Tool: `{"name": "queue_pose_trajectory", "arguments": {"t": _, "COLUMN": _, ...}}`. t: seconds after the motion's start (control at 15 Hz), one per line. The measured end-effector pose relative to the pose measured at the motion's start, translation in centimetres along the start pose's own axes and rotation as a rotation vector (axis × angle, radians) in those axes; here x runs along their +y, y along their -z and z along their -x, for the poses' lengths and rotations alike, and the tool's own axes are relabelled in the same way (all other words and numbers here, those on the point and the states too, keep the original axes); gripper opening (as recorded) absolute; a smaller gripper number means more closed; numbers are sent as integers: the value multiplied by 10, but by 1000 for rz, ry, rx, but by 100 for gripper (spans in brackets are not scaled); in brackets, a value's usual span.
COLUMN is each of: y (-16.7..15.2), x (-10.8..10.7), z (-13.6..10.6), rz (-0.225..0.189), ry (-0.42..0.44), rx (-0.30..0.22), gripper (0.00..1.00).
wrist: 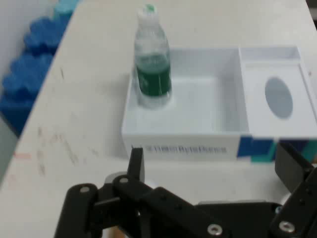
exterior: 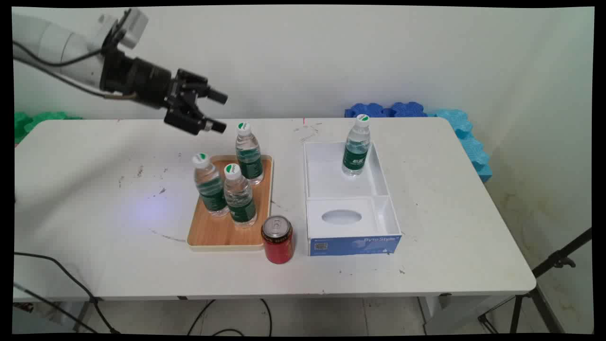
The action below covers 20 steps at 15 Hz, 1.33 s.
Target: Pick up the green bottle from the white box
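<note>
Black and spread wide, my pincer [exterior: 218,112] hangs empty above the worktop [exterior: 94,189], nearest the rear bottle [exterior: 249,154] on the wooden tray [exterior: 222,234] (three bottles stand there). Only the main view shows that tray and the red can [exterior: 277,239]; my hand view shows the white box [wrist: 198,134] holding one bottle [wrist: 152,62].

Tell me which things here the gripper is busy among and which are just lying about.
Around the gripper:
- gripper, fingers open, empty, in the air
- back bottle, nearest it
- left bottle and front bottle, all three on the wooden tray
- boxed bottle, upright in the white box

Lying about:
- red can
- blue foam
- green foam
</note>
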Motion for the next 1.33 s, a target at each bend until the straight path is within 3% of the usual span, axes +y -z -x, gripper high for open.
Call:
{"name": "queue_pose_trajectory", "arguments": {"t": 0.27, "y": -15, "x": 0, "z": -36, "rz": -13, "ry": -38, "rx": 38, "gripper": 100}}
{"name": "queue_pose_trajectory", "arguments": {"t": 0.6, "y": -69, "x": 8, "z": -69, "rz": -12, "ry": -89, "rx": 48, "gripper": 100}}
{"name": "queue_pose_trajectory", "arguments": {"t": 1.0, "y": -164, "x": 7, "z": -89, "rz": -1, "ry": -112, "rx": 24, "gripper": 100}}
{"name": "queue_pose_trajectory", "arguments": {"t": 1.33, "y": -235, "x": -14, "z": -96, "rz": -40, "ry": -110, "rx": -3, "gripper": 100}}
